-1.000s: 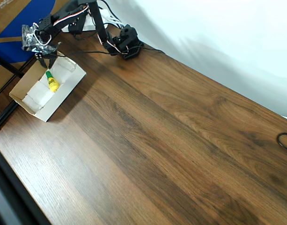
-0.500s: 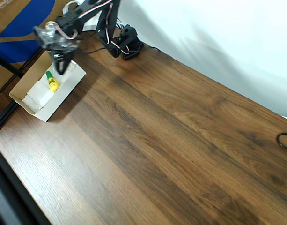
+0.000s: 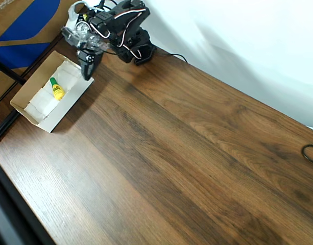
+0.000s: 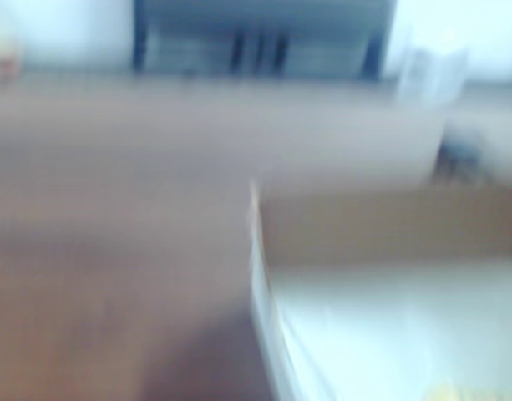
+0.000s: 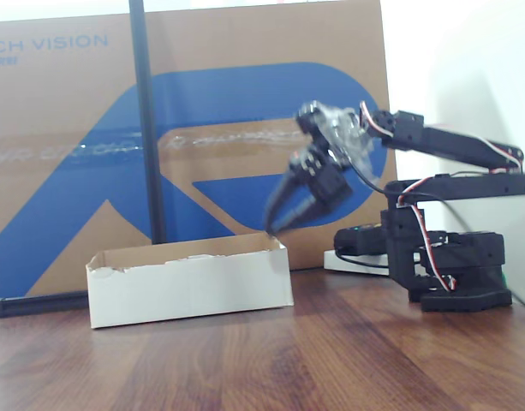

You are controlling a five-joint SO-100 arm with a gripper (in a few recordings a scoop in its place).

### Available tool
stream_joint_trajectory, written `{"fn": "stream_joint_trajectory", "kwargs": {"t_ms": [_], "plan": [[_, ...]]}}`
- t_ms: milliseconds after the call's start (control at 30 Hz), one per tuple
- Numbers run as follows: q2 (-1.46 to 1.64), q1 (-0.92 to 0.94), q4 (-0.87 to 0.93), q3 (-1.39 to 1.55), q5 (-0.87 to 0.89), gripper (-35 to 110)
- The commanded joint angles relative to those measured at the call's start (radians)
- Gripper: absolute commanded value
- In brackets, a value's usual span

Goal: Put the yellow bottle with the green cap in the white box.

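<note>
The yellow bottle with the green cap point(image 3: 57, 90) lies flat inside the white box point(image 3: 31, 110), cap toward the box's far end. The box sits at the table's left end in the overhead view. My gripper point(image 3: 87, 73) hangs above the box's right far corner, apart from the bottle, its dark fingers together and holding nothing. In the fixed view the gripper point(image 5: 276, 220) is blurred, pointing down-left just above the box's point(image 5: 189, 282) right end. The wrist view is smeared by motion; the box's white inside point(image 4: 389, 334) shows at lower right.
A big brown-and-blue cardboard sheet point(image 5: 91, 145) stands behind the box, with a black pole point(image 5: 147, 128) in front of it. The arm's base point(image 3: 138, 48) sits right of the box. Bare wooden table point(image 3: 187, 163) stretches right. A black cable point(image 3: 312, 153) lies at the right edge.
The gripper has swung from beyond the box's far end to the right, over its right corner, as the arm folds back toward its base. The bottle stays still in the box.
</note>
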Motion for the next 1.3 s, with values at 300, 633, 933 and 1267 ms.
{"fn": "stream_joint_trajectory", "kwargs": {"t_ms": [300, 633, 933, 1267], "plan": [[0.302, -0.025, 0.296, 0.172, -0.023, 0], [0.302, -0.048, 0.502, 0.23, -0.069, 0], [0.304, -0.069, 0.597, 0.229, -0.074, 0], [0.304, -0.087, 0.657, 0.213, -0.034, 0]]}}
